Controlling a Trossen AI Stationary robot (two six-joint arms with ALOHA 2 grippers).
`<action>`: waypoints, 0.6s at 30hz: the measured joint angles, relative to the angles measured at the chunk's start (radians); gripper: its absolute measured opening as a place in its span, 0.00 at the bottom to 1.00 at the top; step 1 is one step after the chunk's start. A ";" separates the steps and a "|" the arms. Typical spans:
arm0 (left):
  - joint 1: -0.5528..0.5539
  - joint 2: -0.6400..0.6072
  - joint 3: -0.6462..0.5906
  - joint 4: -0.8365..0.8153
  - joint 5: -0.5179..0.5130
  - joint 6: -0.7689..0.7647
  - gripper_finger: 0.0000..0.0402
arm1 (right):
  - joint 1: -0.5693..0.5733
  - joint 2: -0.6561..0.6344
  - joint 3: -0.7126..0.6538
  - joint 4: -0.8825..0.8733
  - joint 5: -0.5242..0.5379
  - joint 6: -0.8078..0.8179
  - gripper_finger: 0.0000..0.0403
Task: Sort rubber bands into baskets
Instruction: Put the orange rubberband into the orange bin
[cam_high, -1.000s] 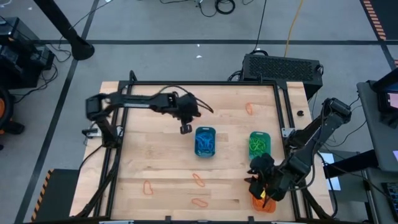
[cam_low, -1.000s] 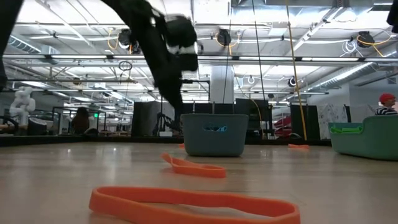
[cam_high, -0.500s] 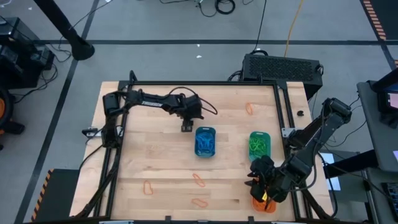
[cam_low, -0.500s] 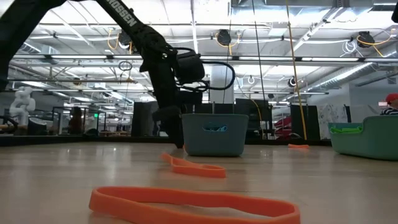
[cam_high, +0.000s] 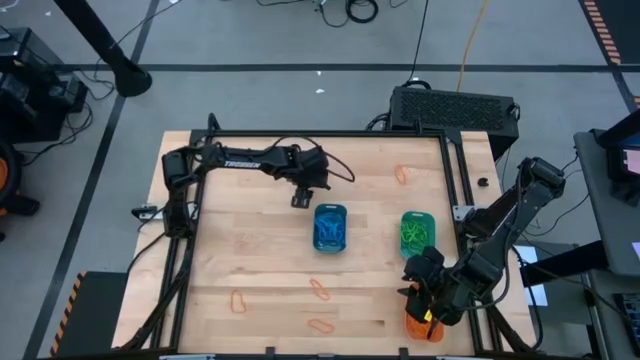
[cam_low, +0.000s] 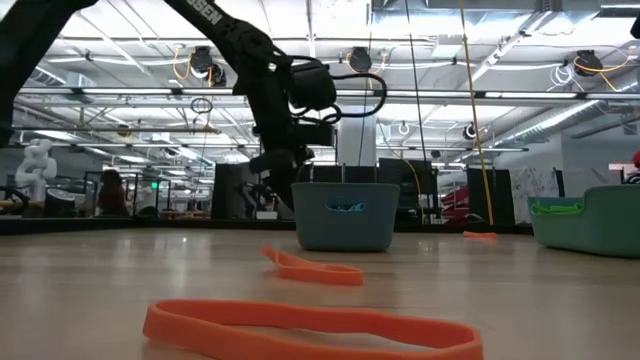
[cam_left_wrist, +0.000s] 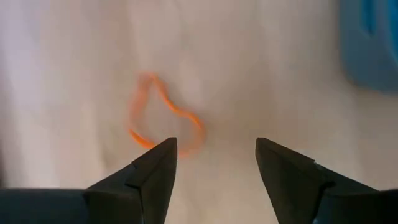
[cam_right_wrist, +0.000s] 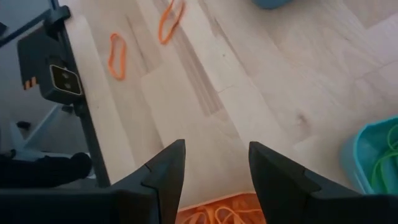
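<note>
Orange rubber bands (cam_high: 318, 289) lie scattered flat on the pale wood table (cam_high: 250, 260): three thin, floppy loops near the front edge and one more toward the far side (cam_high: 401, 174). None is held. In the middle stand the blue basket (cam_high: 330, 227) and the teal-green basket (cam_high: 418, 231), smooth rounded plastic tubs already holding bands of their own colour. The orange basket (cam_high: 424, 328) sits at the front right corner, mostly hidden under the right gripper (cam_high: 424, 297), whose jaws hang apart and empty above it. The left gripper (cam_high: 301, 201) hovers just beside the blue basket's far end, jaws wide and empty; its wrist view shows a blurred orange loop (cam_left_wrist: 163, 120) ahead.
</note>
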 joint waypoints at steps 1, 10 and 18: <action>0.005 0.002 0.001 0.026 -0.001 0.020 0.56 | -0.001 0.000 0.000 -0.006 0.000 0.000 0.42; 0.066 0.128 0.005 0.098 0.064 0.051 0.56 | -0.004 0.000 0.000 0.012 -0.034 0.028 0.42; 0.040 0.154 0.005 0.071 0.016 0.043 0.25 | -0.003 0.000 0.000 0.021 -0.056 0.042 0.42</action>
